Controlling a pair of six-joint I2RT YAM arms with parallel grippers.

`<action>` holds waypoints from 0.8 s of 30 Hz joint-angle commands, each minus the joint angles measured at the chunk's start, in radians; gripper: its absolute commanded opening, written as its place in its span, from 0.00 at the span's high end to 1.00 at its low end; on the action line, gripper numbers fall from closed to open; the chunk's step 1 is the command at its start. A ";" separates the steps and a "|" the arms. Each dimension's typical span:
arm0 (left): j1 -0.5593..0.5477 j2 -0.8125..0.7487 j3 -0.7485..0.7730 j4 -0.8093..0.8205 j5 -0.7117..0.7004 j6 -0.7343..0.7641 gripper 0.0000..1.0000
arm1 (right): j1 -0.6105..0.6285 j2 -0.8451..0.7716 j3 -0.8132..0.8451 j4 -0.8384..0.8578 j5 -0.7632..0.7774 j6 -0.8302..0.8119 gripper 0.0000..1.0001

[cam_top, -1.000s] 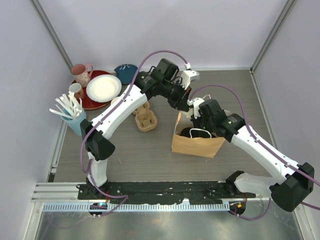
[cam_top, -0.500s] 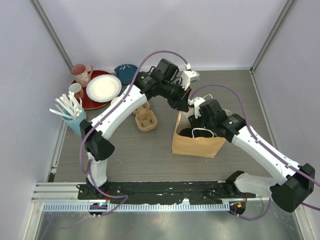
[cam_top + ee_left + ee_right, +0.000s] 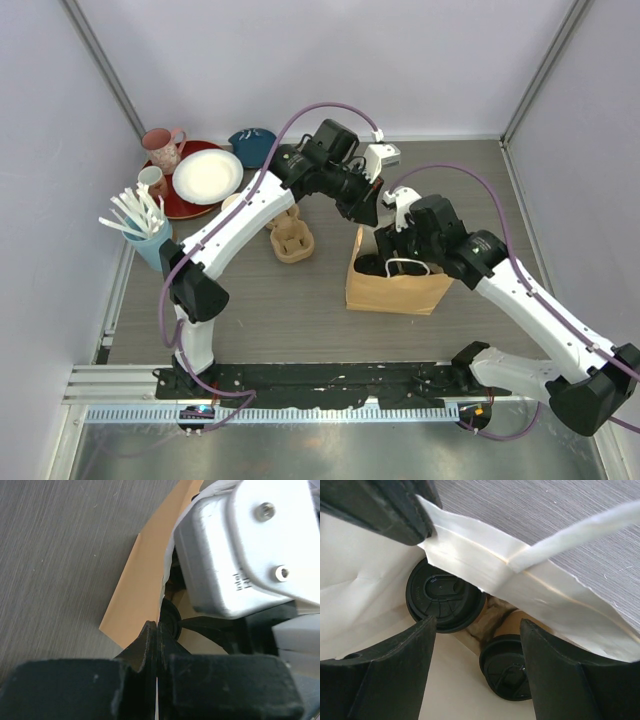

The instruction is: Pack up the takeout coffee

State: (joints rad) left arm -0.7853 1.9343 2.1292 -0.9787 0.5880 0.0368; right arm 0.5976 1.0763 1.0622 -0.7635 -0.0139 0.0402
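Two lidded coffee cups (image 3: 445,597) are being enclosed mid-frame by one paper bag (image 3: 395,290), itself being pinched by the left gripper (image 3: 157,630); the right gripper (image 3: 476,625) is being held spread.

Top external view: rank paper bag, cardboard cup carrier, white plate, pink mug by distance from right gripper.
1. paper bag: right gripper at its mouth.
2. cardboard cup carrier: mid-table, to its left.
3. white plate: far left.
4. pink mug: far-left corner.
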 commanded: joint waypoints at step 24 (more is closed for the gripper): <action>-0.008 -0.044 0.000 -0.014 0.029 0.044 1.00 | -0.005 -0.081 0.183 -0.020 -0.054 -0.002 0.14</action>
State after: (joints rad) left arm -0.7856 1.9343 2.1292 -0.9863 0.5949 0.0624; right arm 0.5934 1.0317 1.1831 -0.7982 -0.0341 0.0402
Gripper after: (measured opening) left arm 0.011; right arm 0.856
